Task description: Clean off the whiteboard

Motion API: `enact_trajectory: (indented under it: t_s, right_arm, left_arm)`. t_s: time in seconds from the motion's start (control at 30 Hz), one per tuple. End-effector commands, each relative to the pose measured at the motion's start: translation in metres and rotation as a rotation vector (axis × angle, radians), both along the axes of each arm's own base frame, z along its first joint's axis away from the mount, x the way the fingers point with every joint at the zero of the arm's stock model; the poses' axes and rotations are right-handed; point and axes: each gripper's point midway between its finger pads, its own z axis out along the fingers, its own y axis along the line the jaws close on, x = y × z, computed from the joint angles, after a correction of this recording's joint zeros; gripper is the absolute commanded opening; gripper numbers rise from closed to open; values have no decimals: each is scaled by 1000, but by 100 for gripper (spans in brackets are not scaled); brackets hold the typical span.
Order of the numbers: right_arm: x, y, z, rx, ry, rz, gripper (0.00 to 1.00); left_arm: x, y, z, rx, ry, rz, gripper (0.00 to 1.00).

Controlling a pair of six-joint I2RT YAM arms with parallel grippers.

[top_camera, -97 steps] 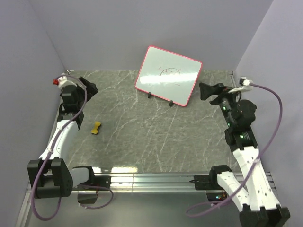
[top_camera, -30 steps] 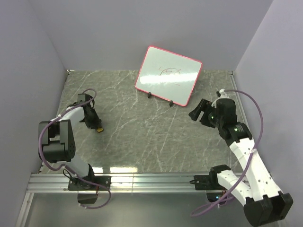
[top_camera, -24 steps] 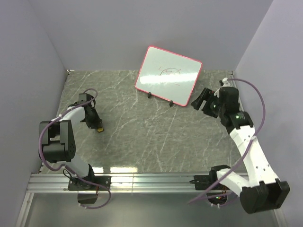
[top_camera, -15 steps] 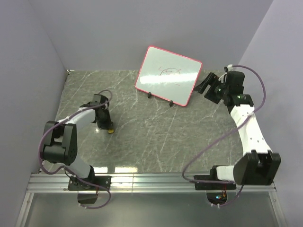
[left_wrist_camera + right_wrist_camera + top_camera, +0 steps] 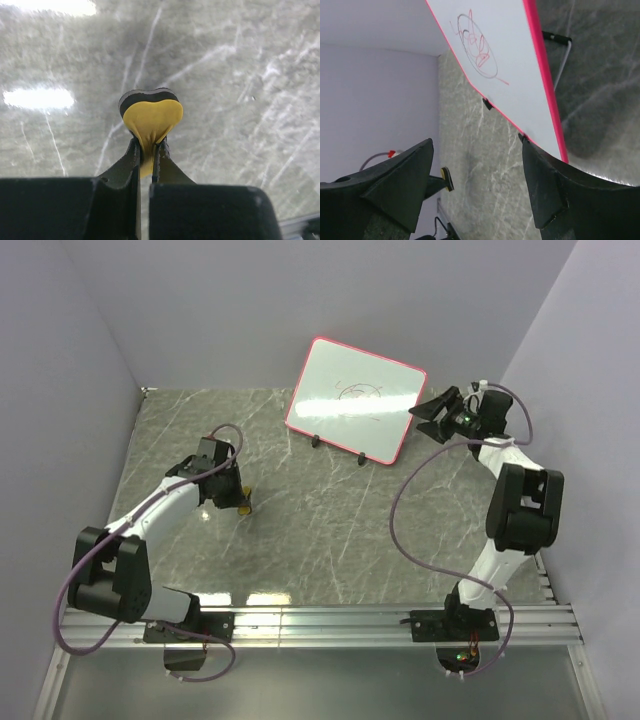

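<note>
Left gripper (image 5: 147, 151) pinching small yellow bone-shaped eraser (image 5: 152, 117), right gripper (image 5: 431, 412) with fingers wide apart, just beside pink-framed rectangular white whiteboard (image 5: 355, 400)

Left arm extended forward and inward, left pincer (image 5: 146, 150) angled down at the bench and clamped on the eraser (image 5: 151, 117); right arm stretched far back, right pincer (image 5: 432, 410) spread wide, pointing left.

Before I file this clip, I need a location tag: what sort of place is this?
Probably a robot test cell: a marble-pattern tabletop, plain lilac wall panels, and an aluminium mounting rail along the near edge.
</note>
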Motion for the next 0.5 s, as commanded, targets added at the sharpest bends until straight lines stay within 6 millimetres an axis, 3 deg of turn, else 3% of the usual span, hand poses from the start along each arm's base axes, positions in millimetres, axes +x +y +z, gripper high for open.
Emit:
enact_trajectory:
  t_s: [0.0,0.17,0.4,0.47]
  right_arm:
    - [24,6,49,52,-203,53,79]
    - [46,-4,25,3,-188,14,78]
    - [68,-4,23,-29,-212,16,79]
    - [74,-3,14,-39,-198,17,79]
  left_arm:
    - [-9,-8,17,-53,6,-23,0]
    - [-4,-8,29,-62,-18,9,0]
    - [-2,-14,26,-97,43,67,0]
    - [-1,-15,26,-100,45,80,0]
